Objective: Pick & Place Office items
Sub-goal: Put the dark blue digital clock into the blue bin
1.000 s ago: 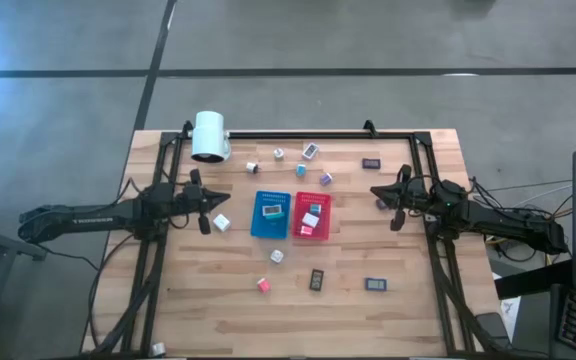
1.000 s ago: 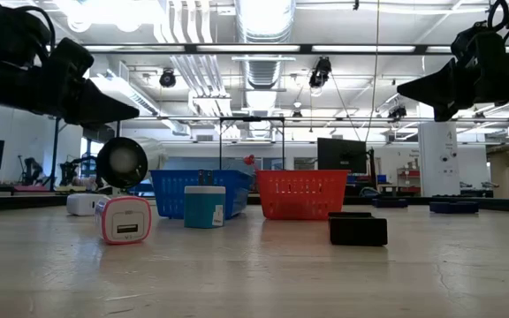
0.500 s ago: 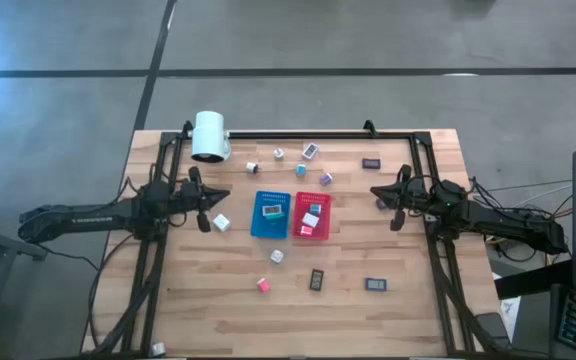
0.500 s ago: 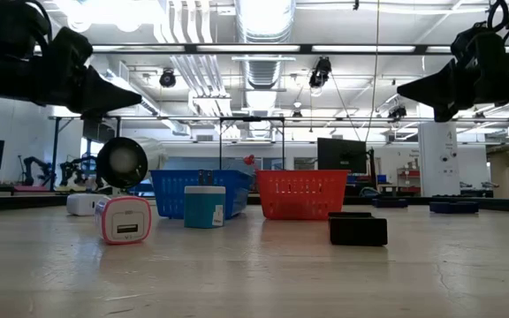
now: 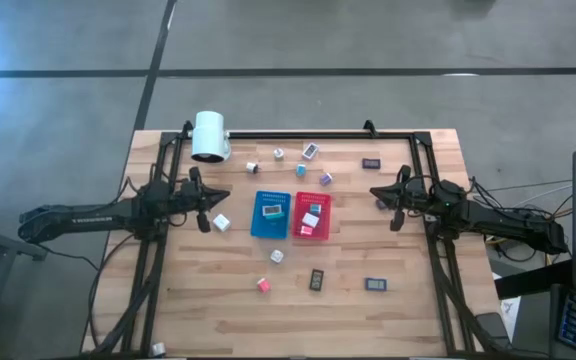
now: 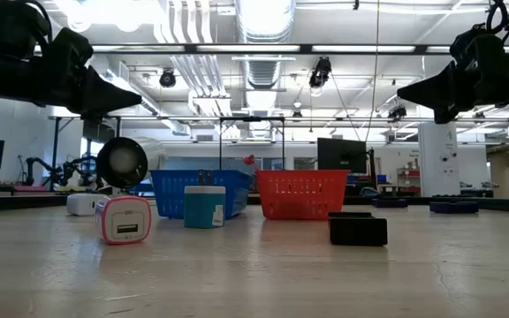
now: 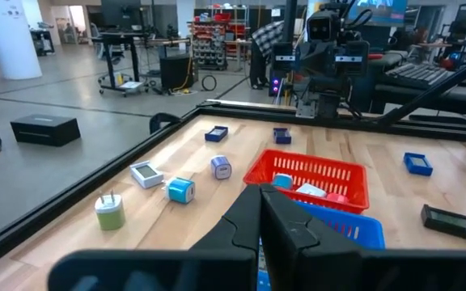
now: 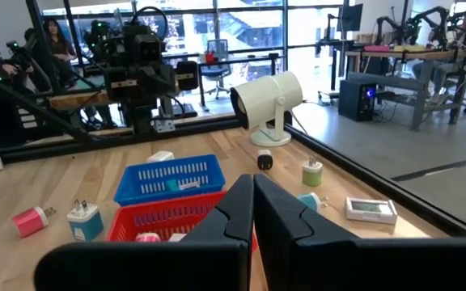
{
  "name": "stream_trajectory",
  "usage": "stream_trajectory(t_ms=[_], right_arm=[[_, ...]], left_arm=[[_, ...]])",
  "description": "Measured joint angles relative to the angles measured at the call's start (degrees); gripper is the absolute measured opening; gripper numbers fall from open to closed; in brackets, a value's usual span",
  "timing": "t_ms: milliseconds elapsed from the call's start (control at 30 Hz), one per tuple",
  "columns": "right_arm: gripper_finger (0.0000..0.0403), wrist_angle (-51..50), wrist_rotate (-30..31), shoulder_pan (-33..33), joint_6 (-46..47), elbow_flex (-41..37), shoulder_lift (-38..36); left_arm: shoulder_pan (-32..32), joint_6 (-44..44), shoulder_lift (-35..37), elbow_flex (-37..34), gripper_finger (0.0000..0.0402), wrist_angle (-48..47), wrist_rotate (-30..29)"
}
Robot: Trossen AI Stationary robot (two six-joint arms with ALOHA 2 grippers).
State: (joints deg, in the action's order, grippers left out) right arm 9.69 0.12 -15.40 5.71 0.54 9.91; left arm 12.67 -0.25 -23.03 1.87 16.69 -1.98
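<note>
End effectors (image 5: 215, 196) (image 5: 379, 191) (both closed) above table (image 5: 388, 320)

Blue tray (image 5: 256, 229) & red tray (image 5: 321, 232) side by side mid-table, white cylinder (image 5: 209, 136) at far-left corner.

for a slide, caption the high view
Both grippers, left and right, shut and empty, flanking blue tray and red tray.

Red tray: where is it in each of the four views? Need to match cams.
High: red tray at table centre, right of the blue tray.
Low: mid-picture, right of the blue tray.
Left wrist: centre, beyond the blue tray.
Right wrist: behind the shut fingers.
Shared landmark: blue tray.
</note>
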Motion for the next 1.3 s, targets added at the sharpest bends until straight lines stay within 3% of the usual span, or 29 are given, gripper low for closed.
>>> stream_trajectory(t_ms=[400, 833, 1133, 1300], right_arm=[[0.0008, -0.1, 0.0, 0.0, 0.0, 0.0, 0.1], [0.0008, -0.1, 0.1, 0.0, 0.7, 0.0, 0.1], [0.0008, -0.1, 0.1, 0.0, 0.4, 0.0, 0.1], [0.0008, -0.1, 0.1, 0.0, 0.4, 0.0, 1.1]], left_arm=[[0.0, 0.0, 0.0, 0.2, 0.0012, 0.9, -4.4], [0.0, -0.8, 0.0, 0.0, 0.0012, 0.2, -5.0], [0.0, -1.8, 0.0, 0.0, 0.0012, 0.8, -12.7], [0.0, 0.6, 0.0, 0.0, 0.0012, 6.7, -13.1]])
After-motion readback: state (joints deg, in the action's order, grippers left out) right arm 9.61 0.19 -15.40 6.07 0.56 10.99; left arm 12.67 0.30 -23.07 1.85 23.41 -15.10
